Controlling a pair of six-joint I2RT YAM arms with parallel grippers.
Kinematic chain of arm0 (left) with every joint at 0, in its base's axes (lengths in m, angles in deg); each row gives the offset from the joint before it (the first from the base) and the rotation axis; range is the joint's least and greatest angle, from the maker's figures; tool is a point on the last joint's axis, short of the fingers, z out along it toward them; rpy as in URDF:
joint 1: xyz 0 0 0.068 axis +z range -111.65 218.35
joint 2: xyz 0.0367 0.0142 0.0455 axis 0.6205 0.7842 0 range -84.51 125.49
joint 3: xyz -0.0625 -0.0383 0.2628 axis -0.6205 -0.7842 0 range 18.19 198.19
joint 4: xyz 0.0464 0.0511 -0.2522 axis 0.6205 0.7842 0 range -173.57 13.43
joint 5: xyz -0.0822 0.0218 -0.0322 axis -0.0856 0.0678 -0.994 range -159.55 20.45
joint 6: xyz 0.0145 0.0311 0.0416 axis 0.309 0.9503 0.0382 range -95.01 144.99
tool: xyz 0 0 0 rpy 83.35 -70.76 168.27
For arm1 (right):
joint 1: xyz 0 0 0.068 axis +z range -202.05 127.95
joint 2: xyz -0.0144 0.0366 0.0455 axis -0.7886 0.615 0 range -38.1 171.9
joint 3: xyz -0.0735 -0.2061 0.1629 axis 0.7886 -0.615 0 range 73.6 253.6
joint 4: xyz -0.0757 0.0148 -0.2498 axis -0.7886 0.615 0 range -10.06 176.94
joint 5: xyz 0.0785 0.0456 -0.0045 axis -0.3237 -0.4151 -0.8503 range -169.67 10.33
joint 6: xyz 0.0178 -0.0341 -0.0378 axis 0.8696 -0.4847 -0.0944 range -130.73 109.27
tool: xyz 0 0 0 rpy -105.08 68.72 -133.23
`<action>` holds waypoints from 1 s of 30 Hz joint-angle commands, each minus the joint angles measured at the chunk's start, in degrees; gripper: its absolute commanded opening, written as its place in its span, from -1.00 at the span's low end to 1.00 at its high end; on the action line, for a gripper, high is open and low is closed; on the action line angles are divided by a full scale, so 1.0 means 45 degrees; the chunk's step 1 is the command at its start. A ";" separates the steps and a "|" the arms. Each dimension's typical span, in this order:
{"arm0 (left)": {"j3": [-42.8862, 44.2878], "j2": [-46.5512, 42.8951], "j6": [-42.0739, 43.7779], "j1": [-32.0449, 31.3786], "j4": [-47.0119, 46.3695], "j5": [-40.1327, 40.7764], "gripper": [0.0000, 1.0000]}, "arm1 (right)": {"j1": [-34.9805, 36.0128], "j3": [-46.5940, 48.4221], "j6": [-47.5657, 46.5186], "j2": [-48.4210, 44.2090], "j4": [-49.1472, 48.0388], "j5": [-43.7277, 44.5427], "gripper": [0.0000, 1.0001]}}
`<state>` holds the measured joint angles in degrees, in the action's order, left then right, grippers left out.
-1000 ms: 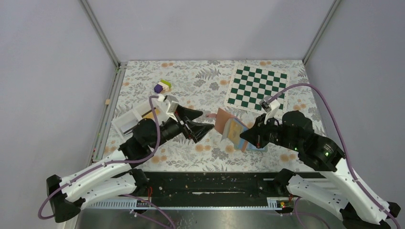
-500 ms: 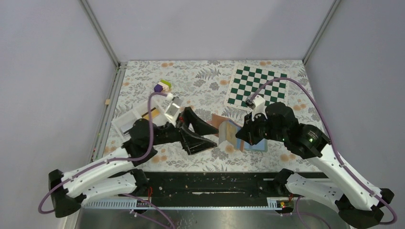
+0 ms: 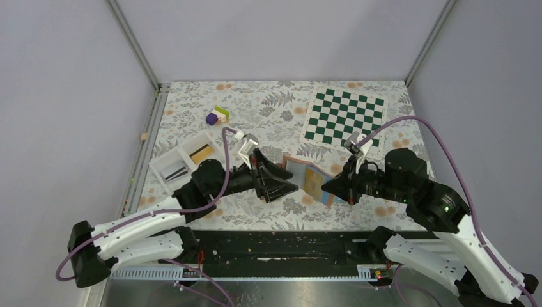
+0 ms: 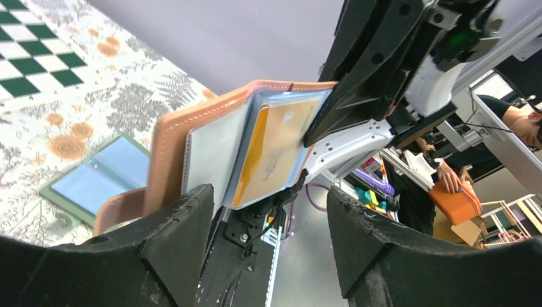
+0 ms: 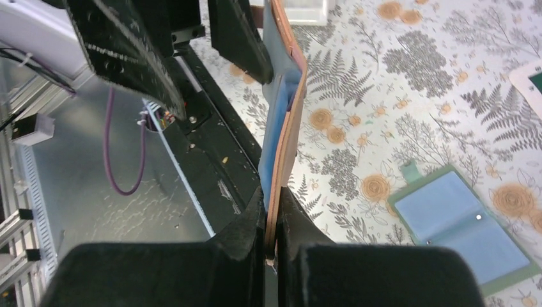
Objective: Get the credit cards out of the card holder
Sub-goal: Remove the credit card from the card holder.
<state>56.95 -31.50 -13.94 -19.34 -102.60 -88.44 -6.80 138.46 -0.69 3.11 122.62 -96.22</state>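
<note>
The right end effector [image 5: 271, 214] pinches the tan card holder [image 4: 167, 144] upright by its cover. The left end effector [image 4: 268, 198] stands wide. Just ahead, between its fingers, a yellow-orange credit card [image 4: 278, 144] sits sleeved, apparently not yet extracted.

The card holder [image 4: 167, 137] pairs a stitched, leather-like cover with glossy clear plastic sleeves [image 4: 214, 150].
</note>
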 commanded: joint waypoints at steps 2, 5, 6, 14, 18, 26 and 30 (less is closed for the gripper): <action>-0.0160 -0.0656 0.0628 0.0085 -0.0567 -0.0074 0.30 | -0.0018 -0.0144 -0.0564 -0.0387 -0.1736 -0.1926 -1.00; -0.0844 -0.0819 0.0277 0.0105 -0.2378 -0.1330 0.30 | -0.0015 -0.0557 -0.0492 -0.0416 -0.2391 -0.2392 -1.00; -0.1014 -0.0877 0.0150 0.0091 -0.3023 -0.1670 0.30 | -0.0017 -0.0592 -0.0469 -0.0309 -0.2396 -0.2460 -1.00; -0.1197 -0.1038 0.0303 0.0105 -0.2973 -0.2088 0.30 | -0.0016 -0.0908 -0.0256 -0.0153 -0.3287 -0.3398 -1.00; -0.1419 -0.0947 -0.0235 0.0103 -0.4011 -0.2477 0.28 | -0.0036 -0.1170 -0.0176 -0.0026 -0.3895 -0.4249 -1.00; -0.1722 -0.1932 0.0157 0.0134 -0.3185 -0.1881 0.34 | -0.0052 -0.1697 0.0326 -0.0322 -0.5070 -0.5616 -1.00; -0.1747 -0.1816 -0.0381 0.0135 -0.4025 -0.2566 0.33 | -0.0057 -0.1850 0.0424 -0.0404 -0.5362 -0.6032 -1.00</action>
<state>49.52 -39.83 -14.14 -18.86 -114.77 -97.76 -6.86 130.22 -0.03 2.01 104.37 -117.77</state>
